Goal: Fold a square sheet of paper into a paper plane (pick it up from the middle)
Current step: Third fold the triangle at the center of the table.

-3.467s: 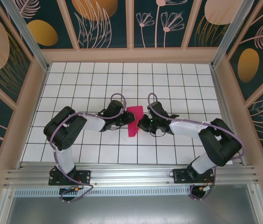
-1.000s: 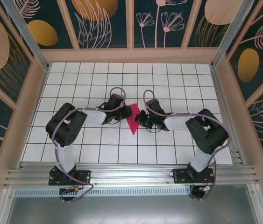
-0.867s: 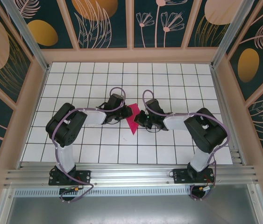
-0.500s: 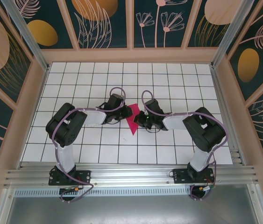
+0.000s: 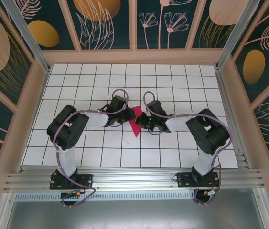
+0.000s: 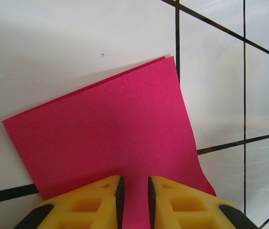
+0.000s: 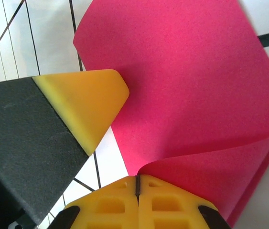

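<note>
Top external view: the left arm (image 5: pixel 72 129) and right arm (image 5: pixel 206 133) reach inward from the near edge of the white, black-gridded bench (image 5: pixel 172 81). They meet over a folded magenta-pink paper (image 5: pixel 135 127) at the bench's middle, about even between its left and right edges. The left jaws come at the paper from the left edge's side and the right jaws from the right, the two close together above it.

Left wrist view: the paper (image 6: pixel 110 138) lies flat on the tiles, its far edge showing two layers slightly offset and one corner close to a black grid line. The left jaws stand narrowly parted. Their yellow fingers (image 6: pixel 89 200) sit over the paper's edge nearest the camera, with pink visible through the slim gap between them. Whether they press on the sheet cannot be told.

Right wrist view: the right jaws are pressed together, their yellow fingers (image 7: pixel 172 202) pinching one edge of the paper (image 7: pixel 182 81). That edge curls up off the bench into the seam between them while the rest spreads out beyond. One yellow-tipped black finger (image 7: pixel 84 100) of the left jaws enters from the frame's left, its tip over the paper's edge.
</note>
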Motion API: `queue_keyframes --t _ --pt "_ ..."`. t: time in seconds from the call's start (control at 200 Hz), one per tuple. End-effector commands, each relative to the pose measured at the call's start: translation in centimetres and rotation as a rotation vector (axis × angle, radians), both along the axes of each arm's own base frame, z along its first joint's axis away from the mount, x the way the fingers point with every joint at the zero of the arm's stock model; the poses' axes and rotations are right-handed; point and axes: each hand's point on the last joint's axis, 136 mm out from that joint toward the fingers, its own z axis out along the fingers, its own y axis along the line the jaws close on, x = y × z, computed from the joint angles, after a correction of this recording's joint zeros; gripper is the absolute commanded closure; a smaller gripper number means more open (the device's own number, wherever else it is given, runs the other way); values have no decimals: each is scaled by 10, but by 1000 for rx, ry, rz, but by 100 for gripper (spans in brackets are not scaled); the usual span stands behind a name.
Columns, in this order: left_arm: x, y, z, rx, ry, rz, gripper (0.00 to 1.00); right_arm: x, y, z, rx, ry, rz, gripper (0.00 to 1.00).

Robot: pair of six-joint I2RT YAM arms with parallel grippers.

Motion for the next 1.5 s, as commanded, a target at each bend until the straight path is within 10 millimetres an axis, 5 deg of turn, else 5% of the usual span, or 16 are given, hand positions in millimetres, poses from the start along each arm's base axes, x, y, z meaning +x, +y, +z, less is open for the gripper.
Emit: queue_keyframes --t 0.0,1.136,1.326,1.491 --pt "-13 1 -21 30 61 -34 77 7 4 0 8 -25 20 95" --pt "-12 -1 -16 14 59 -37 76 -1 2 -18 -33 7 58 91" --pt "-8 1 0 5 31 -12 75 -3 -2 -24 -55 26 47 82" --pt "1 22 23 -2 -7 90 72 -5 -6 -28 -69 32 41 70"
